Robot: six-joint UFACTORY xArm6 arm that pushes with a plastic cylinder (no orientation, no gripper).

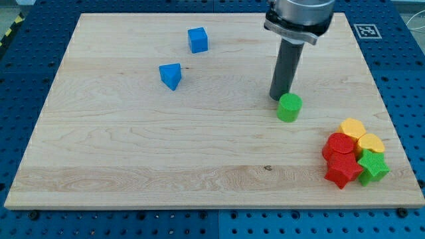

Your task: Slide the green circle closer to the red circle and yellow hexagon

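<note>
We have the green circle (289, 107) sitting on the desk (133, 153) toward the view's right, well apart from the cluster at the lower right where the red circle (339, 145) and the yellow hexagon (352, 127) lie packed with a yellow block (370, 143), a red star (342, 170) and a green star (372, 166). We judge the green circle to be a light, stiff little cylinder that should slide easily on the smooth wood; being round, it may roll off to one side if we press off-centre. There is nothing to take hold of, so we should push on its upper-left flank, in line with the cluster. We carry no pincer, so there is no spread or pinch to report: only the rod, whose end, my tip (280, 98), stands just beside the green circle at its upper left, touching or nearly so. The blue cube (198, 40) and the blue triangular block (170, 76) lie far off at the upper left.
</note>
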